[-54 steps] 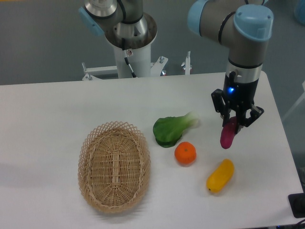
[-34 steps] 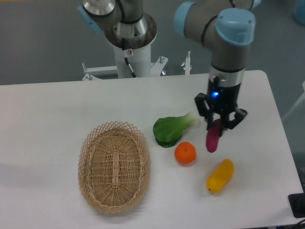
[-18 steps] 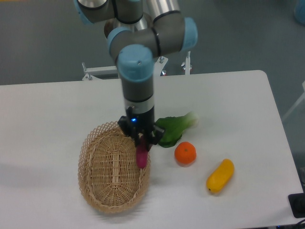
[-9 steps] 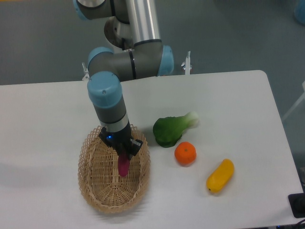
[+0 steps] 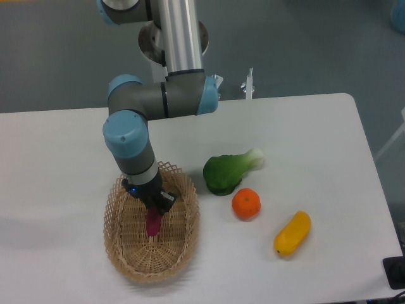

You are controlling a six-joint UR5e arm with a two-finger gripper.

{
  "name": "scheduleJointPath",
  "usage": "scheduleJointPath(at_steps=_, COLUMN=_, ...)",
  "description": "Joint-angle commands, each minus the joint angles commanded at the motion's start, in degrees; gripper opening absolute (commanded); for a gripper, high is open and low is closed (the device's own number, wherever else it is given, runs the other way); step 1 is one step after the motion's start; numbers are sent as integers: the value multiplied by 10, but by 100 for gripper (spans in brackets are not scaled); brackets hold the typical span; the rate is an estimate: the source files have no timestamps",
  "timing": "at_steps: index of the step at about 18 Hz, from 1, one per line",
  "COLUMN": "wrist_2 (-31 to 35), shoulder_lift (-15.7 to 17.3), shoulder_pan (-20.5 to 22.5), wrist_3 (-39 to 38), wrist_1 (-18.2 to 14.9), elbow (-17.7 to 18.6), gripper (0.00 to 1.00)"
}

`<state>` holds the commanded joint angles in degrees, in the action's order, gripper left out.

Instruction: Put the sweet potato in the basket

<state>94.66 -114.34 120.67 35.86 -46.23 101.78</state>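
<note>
A robot arm reaches down from the 12 o'clock side of a white tabletop (image 5: 304, 126) into an oval wicker basket (image 5: 120, 250) that sits toward 8 o'clock. Its gripper (image 5: 154, 214) hangs inside the basket's rim, jaws narrow and closed on the upper end of the sweet potato (image 5: 152, 223), a small magenta tuber pointing downward over the middle of the woven floor. Whether the tuber's lower tip already touches the weave cannot be told from here.

Over the last few seconds the arm has carried the sweet potato across from the 3 o'clock side of the tabletop, passing above the other produce, and in the last half second it has shifted slightly further toward the basket's centre and lower. That suggests the carrying is done and only the release remains, followed by lifting clear.

Outside the basket, untouched, lie a green leafy vegetable (image 5: 224, 172) near the centre, a round orange (image 5: 246, 204) just below it, and a yellow oblong vegetable (image 5: 292, 233) toward 4 o'clock, all well apart from the gripper.
</note>
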Motion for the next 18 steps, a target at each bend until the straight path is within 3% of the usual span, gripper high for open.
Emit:
scheduleJointPath(at_steps=2, wrist_2=2, shoulder_lift=3, shoulder_pan=1, wrist_3=0, wrist_1=1, elbow=-4, gripper=97)
scheduleJointPath(at_steps=3, wrist_2=2, shoulder_lift=4, shoulder_pan=1, wrist_3=-1, wrist_1=2, elbow=-6, gripper=100)
scheduleJointPath(at_steps=8, wrist_2=2, shoulder_lift=18, shoulder_pan=11, wrist_3=7, wrist_1=0, elbow=-38, gripper=100)
scheduleJointPath(at_steps=14, wrist_2=-3, shoulder_lift=68, shoulder_pan=76, wrist_3=107, wrist_1=-15, elbow=-54, gripper=100)
scheduleJointPath(at_steps=18, wrist_2=-10, shoulder_lift=76, shoulder_pan=117, wrist_3=160, wrist_1=-73, elbow=-76, gripper=100)
